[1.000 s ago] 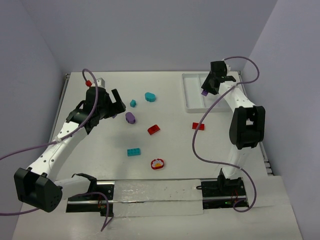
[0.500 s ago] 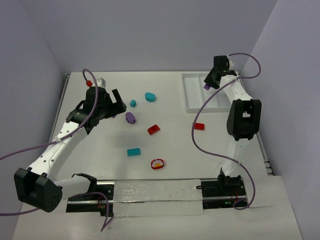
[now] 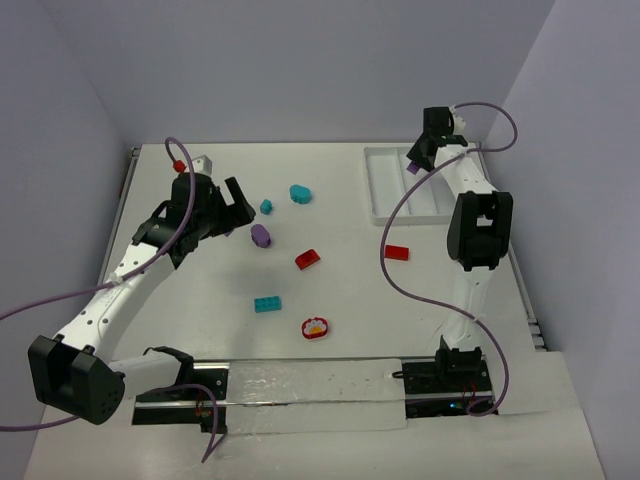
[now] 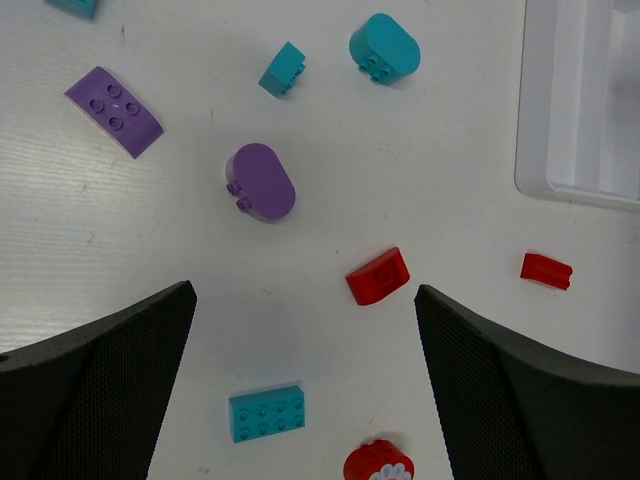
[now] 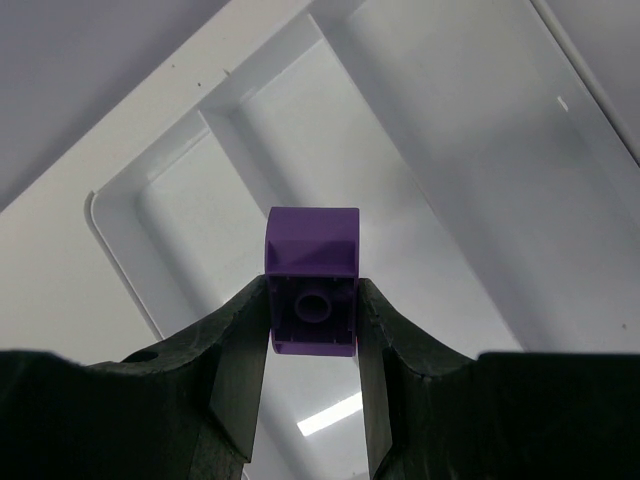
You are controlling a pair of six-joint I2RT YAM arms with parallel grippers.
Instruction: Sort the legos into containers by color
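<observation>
My right gripper (image 5: 312,322) is shut on a purple lego (image 5: 312,278) and holds it above the white tray (image 5: 118,198), over one of its long containers (image 5: 300,150). In the top view this gripper (image 3: 413,166) hangs at the tray's (image 3: 378,210) far end. My left gripper (image 4: 303,300) stands open above the table with nothing between its fingers. Loose legos lie below it: a purple brick (image 4: 113,110), a purple oval (image 4: 260,181), two teal pieces (image 4: 282,69) (image 4: 384,49), a red wedge (image 4: 378,276), a teal brick (image 4: 267,413) and a red round piece (image 4: 378,463).
A small red brick (image 3: 396,252) lies just in front of the tray. Purple cables loop off both arms. The table's side walls stand close at left and right. The arm bases sit on a rail at the near edge.
My right gripper has carried the purple lego a little farther back over the tray's far end. The left arm and the loose legos have not moved.
</observation>
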